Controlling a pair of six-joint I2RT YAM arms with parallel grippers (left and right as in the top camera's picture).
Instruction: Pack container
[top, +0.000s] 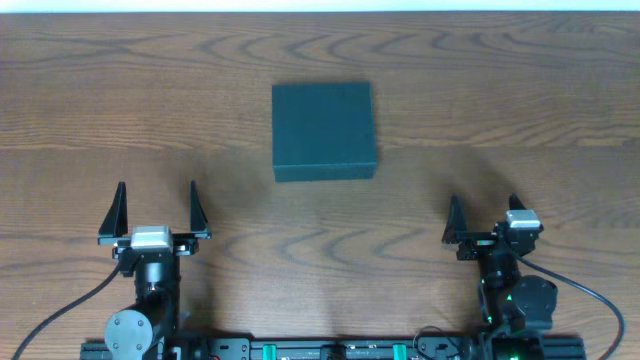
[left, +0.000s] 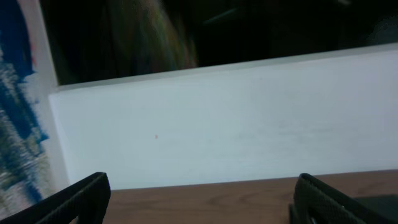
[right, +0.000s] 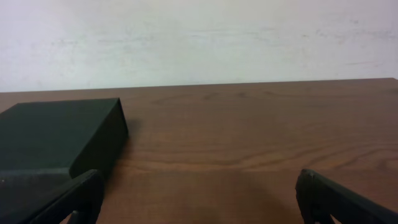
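1. The left gripper (top: 157, 188) is spread wide, with nothing between its fingers and touching nothing.
2. The right gripper (top: 485, 200) is also spread, and it too holds nothing.
3. Both arms hold their grippers well above the worktop at the near edge of the worktop (top: 520, 90), left arm at the near left and right arm at the near right. Their grippers point toward the far side.
4. The container (top: 324, 131) rests flat on the worktop at the centre, somewhat toward the far side. It lies well apart from both grippers, and its top looks shut.
5. In the left wrist view, the two dark fingertips (left: 81, 198) frame a strip of worktop and a pale wall (left: 249, 118) beyond it. A dark corner at the lower right is too small to tell.
6. In the right wrist view, the container (right: 56, 134) lies ahead and to the left, partly behind the left finger (right: 68, 199). The gap between the fingers shows only bare wood.
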